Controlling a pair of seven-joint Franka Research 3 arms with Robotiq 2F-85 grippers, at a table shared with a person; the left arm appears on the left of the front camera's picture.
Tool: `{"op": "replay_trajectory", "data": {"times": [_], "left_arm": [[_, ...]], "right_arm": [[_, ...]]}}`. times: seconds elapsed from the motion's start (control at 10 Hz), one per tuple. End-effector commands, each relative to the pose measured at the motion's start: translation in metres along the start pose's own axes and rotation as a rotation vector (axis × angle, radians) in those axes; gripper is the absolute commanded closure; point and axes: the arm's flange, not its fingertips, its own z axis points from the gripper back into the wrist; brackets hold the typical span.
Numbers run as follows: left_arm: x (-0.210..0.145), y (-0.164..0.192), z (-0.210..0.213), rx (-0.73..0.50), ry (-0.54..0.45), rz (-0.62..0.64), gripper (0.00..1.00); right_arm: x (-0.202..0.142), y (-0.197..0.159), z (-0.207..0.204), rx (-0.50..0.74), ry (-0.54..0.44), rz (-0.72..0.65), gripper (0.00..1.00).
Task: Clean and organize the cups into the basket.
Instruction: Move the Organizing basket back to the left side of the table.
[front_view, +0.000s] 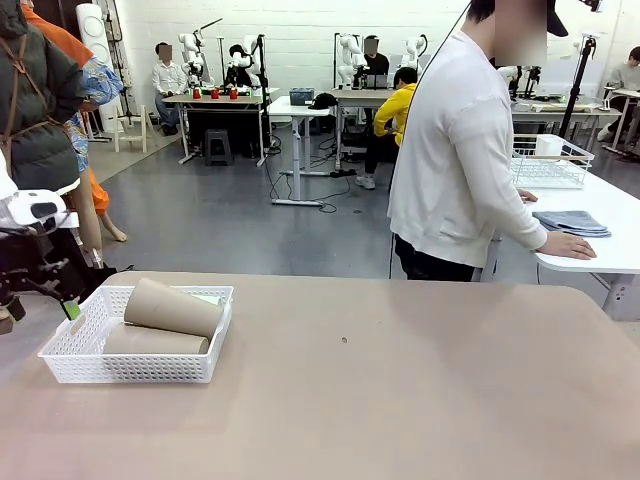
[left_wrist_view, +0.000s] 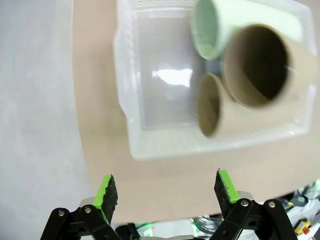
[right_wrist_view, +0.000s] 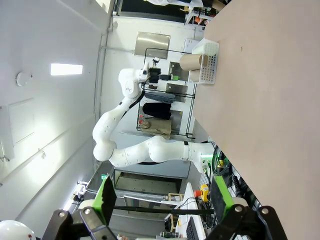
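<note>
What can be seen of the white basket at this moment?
The basket is a low rectangular white plastic tray with fine lattice sides, sitting flat near the table's left edge. Two tan cups lie on their sides inside, one stacked over the other, beside a mint green cup. The open left gripper is off it.

A: The basket is white plastic, lattice-perforated, with a glossy floor; the tan cups look matt.

B: The mint cup appears smooth; the table is matt beige.
</note>
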Motion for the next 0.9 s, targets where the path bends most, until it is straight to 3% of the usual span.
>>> {"op": "replay_trajectory", "data": {"times": [0.0,0.2,0.4,0.5,0.8], "left_arm": [[-0.064,-0.028,0.054,-0.079,-0.058,-0.110,0.00],[-0.089,-0.044,0.070,-0.098,-0.044,-0.165,0.00],[-0.081,-0.050,0.057,-0.033,-0.058,-0.060,0.00],[-0.094,-0.047,0.081,-0.085,-0.043,-0.142,0.00],[-0.094,-0.047,0.081,-0.085,-0.043,-0.142,0.00]], "right_arm": [[-0.002,-0.002,-0.001,0.011,-0.010,0.015,0.00],[-0.002,-0.002,-0.001,0.011,-0.010,0.015,0.00],[-0.002,-0.002,-0.001,0.011,-0.010,0.015,0.00],[-0.002,-0.002,-0.001,0.011,-0.010,0.015,0.00],[-0.002,-0.002,-0.001,0.011,-0.010,0.015,0.00]]}}
